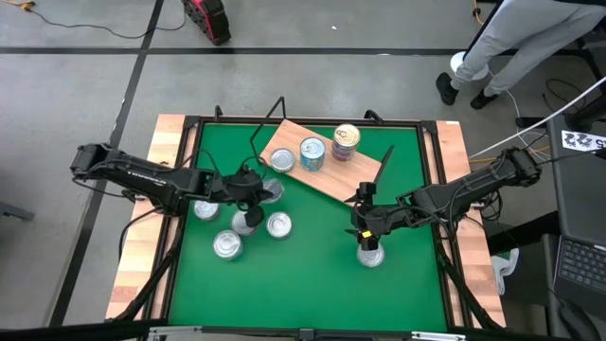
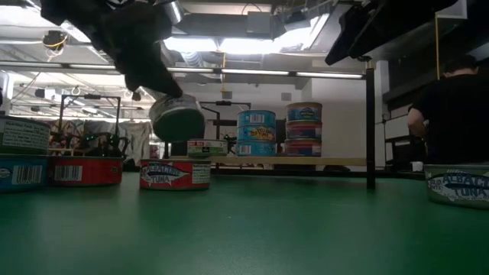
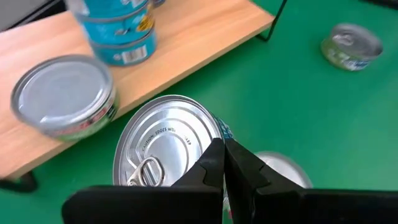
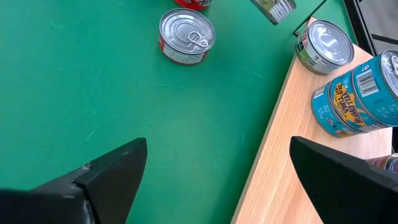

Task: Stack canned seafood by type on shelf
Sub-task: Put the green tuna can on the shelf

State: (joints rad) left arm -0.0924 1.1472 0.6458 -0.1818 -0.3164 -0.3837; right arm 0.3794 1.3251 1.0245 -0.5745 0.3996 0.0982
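Note:
The wooden shelf [image 1: 327, 170] stands at the far middle of the green table. It carries a single silver-lidded tin [image 1: 281, 159], a blue stack [image 1: 312, 152] and a taller stack [image 1: 347, 140]. Several more tins lie on the mat, at the left [image 1: 206, 208] and one at the right [image 1: 370, 254]. My left gripper [image 1: 259, 191] is shut on a teal-sided tin [image 3: 165, 143] just off the shelf's near left edge. My right gripper [image 1: 364, 225] hangs open above the mat by the shelf's near right end, with nothing between its fingers [image 4: 112, 168]. My left gripper pinches the tin at its rim [image 3: 211, 138], on the side away from the pull tab, between its two closed fingertips. The fingers slant down from the table's left. The tin hangs tilted and clear of the mat [image 2: 177, 118], its lid facing back toward the wrist.
Red-labelled tins [image 2: 175, 174] and a blue one [image 2: 19, 172] lie on the mat below and left of the held tin. A person's legs [image 1: 492, 47] show beyond the far right corner, and a laptop [image 1: 578, 265] sits off the right edge. Open mat lies in the near middle.

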